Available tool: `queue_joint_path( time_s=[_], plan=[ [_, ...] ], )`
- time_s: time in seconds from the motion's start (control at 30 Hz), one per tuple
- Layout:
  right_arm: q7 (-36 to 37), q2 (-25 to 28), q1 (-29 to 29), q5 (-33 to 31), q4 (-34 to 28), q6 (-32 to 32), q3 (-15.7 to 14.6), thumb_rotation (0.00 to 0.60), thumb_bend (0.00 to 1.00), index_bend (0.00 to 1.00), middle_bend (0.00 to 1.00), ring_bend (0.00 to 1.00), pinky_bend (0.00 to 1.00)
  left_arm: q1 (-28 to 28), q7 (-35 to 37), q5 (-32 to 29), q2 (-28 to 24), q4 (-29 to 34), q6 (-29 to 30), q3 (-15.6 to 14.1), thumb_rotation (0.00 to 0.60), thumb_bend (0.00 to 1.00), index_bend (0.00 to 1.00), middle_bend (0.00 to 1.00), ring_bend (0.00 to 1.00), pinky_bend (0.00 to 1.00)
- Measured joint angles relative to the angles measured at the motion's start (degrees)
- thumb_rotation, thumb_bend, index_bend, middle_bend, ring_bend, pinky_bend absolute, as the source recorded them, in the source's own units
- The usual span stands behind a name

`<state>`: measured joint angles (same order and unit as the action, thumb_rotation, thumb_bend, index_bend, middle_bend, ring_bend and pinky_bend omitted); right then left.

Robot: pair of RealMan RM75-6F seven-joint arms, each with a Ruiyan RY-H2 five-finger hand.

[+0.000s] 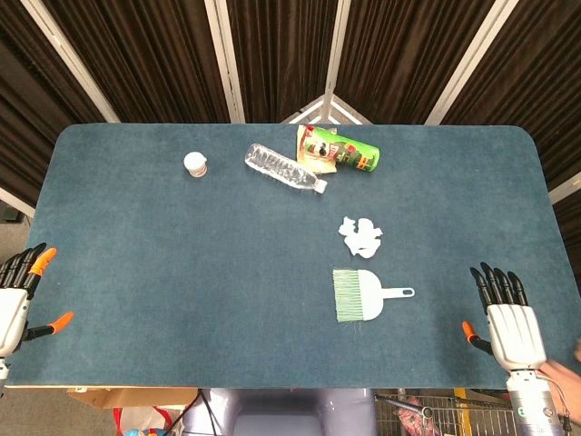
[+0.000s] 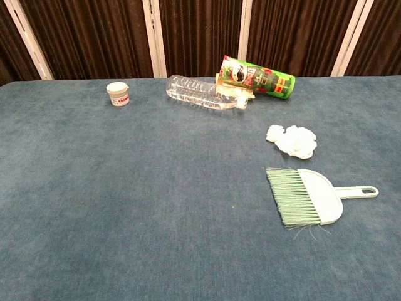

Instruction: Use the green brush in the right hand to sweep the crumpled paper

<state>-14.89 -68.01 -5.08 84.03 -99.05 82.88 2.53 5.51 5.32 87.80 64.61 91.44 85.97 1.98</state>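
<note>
Right hand (image 1: 513,325) hovers spread and empty at the table's near right edge, with the green brush (image 1: 358,295) lying to its left, handle pointing toward it, bristles away, and the crumpled paper (image 1: 360,236) just beyond the brush.

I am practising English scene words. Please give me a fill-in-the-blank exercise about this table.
1. The green brush lies flat, its handle pointing toward the robot's ____ hand.
2. The crumpled paper is ____ in colour.
3. The clear plastic bottle lies on its ____.

Missing words: right; white; side
</note>
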Motion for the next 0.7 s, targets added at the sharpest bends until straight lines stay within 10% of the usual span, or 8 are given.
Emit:
queue_joint_path(
  time_s=[0.43, 0.6, 0.7],
  plan=[
    [0.4, -0.2, 0.1, 0.6, 0.2, 0.7, 0.2, 0.6, 0.32, 0.0, 0.0, 0.01, 0.01, -0.1, -0.2, 0.3, 0.0, 0.0, 0.3, -0.1, 0.6, 0.0, 0.0, 0.0, 0.0, 0.02],
    [0.0, -0.2, -1.3, -0.5, -0.7, -1.6, 1.1, 0.6, 0.32, 0.0, 0.53, 0.62, 0.61, -0.1, 0.0, 0.2, 0.0, 0.0, 0.2, -0.1, 0.6, 0.0, 0.0, 0.0, 0.0, 0.02],
    [-0.7, -0.1, -2.7, -1.8, -1.2, -3.9, 1.7, 0.6, 0.32, 0.04, 0.8, 0.88, 0.81, -0.1, 0.2, 0.2, -0.1, 0.0, 0.4, 0.0, 0.6, 0.0, 0.0, 0.0, 0.0, 0.02]
  ],
)
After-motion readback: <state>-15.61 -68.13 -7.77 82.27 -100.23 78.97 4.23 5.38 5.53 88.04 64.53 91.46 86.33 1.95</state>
